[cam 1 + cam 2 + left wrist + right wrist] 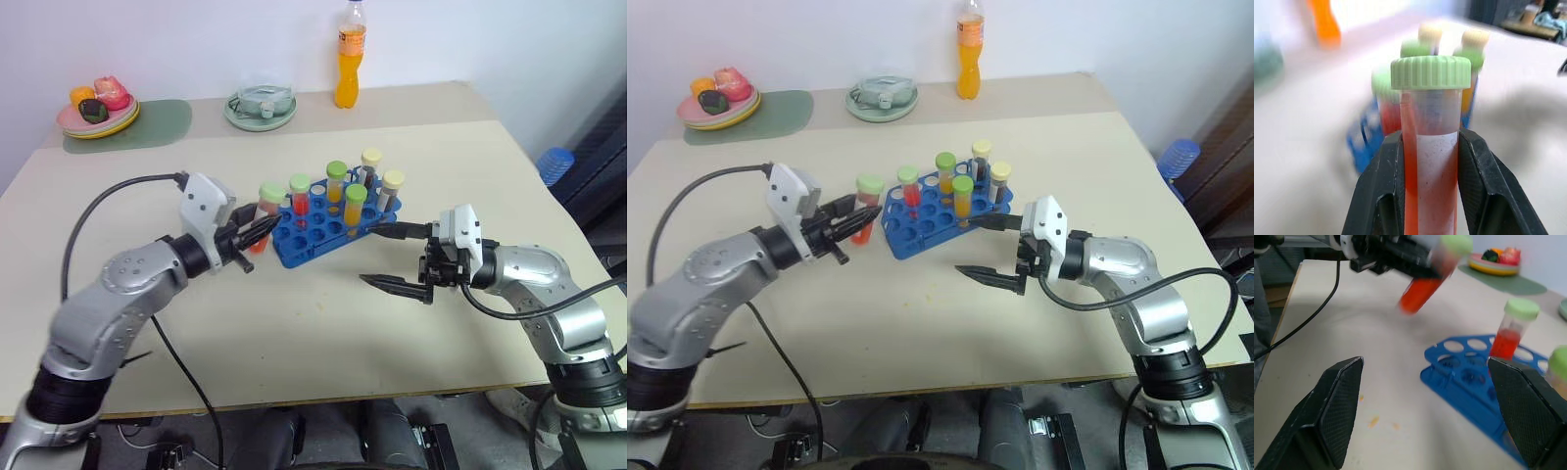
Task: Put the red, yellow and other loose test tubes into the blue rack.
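The clear plastic test tube with a ridged green cap [1431, 142] looks smooth. The blue plastic rack [328, 233] is shiny. The pale wooden table [294, 323] looks matt.

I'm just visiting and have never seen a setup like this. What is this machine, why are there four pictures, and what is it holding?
It is a two-armed robot at a table. Two pictures come from cameras in its head; the other two from a camera on each wrist. The left gripper is shut on a red test tube with a green cap. The right gripper hangs open beside the blue rack, where five tubes already stand. Farther back are an orange bottle, a plate of toy food and a green dish.
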